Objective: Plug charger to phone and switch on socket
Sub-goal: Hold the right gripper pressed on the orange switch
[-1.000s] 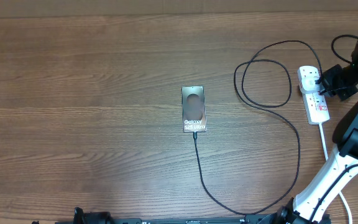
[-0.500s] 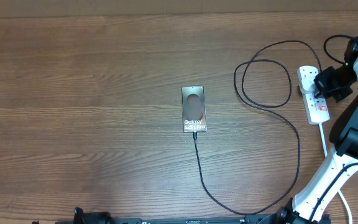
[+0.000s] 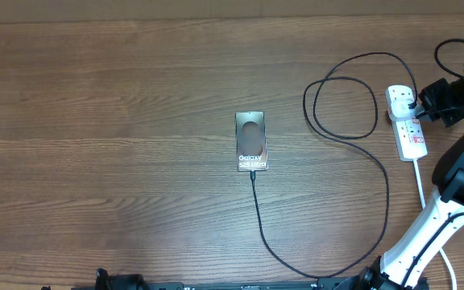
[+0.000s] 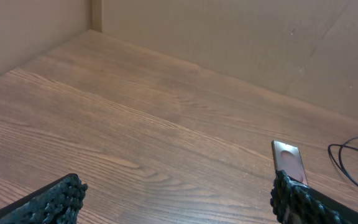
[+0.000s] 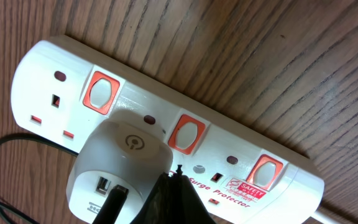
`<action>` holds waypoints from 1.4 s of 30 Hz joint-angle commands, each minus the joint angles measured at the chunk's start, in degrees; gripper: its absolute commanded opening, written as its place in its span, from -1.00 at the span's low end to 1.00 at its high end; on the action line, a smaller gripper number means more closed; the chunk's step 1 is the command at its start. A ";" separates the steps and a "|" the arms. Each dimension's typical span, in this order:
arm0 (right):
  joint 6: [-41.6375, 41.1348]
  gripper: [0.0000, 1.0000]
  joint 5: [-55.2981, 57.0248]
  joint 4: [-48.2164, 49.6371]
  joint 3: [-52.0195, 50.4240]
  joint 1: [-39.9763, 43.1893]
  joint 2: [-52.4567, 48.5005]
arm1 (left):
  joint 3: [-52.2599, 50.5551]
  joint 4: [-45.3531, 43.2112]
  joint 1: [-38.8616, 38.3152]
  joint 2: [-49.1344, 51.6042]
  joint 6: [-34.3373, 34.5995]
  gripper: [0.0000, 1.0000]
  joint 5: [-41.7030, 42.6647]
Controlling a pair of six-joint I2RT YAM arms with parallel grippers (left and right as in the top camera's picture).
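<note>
Overhead: looks straight down from high up, taking in most of the table (image 3: 95,97). Left wrist: sits high, faces across the wood toward the distant phone (image 4: 289,163), shared with overhead. Right wrist: looks down very close on the socket (image 5: 145,102), at overhead's right edge.

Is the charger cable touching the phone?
Touching. Overhead view: the cable runs straight into the lower edge of the phone, no gap.

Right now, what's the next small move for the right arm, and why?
Probably ease the shut right fingers forward onto the middle red switch and press. The cable already reaches the phone, the plug sits in the power strip beside that switch, and the tips are just short of it.
</note>
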State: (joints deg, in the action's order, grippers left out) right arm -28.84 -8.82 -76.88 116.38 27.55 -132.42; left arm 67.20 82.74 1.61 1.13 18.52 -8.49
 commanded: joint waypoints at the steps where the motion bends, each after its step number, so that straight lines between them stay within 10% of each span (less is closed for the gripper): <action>1: 0.44 -0.92 -2.43 1.11 1.70 -0.74 -0.37 | -0.13 -0.15 0.31 -0.85 0.98 0.99 -0.50; 42: 1.31 -0.92 5.75 -1.70 2.14 1.46 -2.10 | -0.13 -0.09 0.31 -0.85 0.98 1.00 -0.50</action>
State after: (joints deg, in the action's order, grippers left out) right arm -28.42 -4.67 -78.70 116.49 27.77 -133.93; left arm 67.20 82.74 1.61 1.13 18.55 -8.51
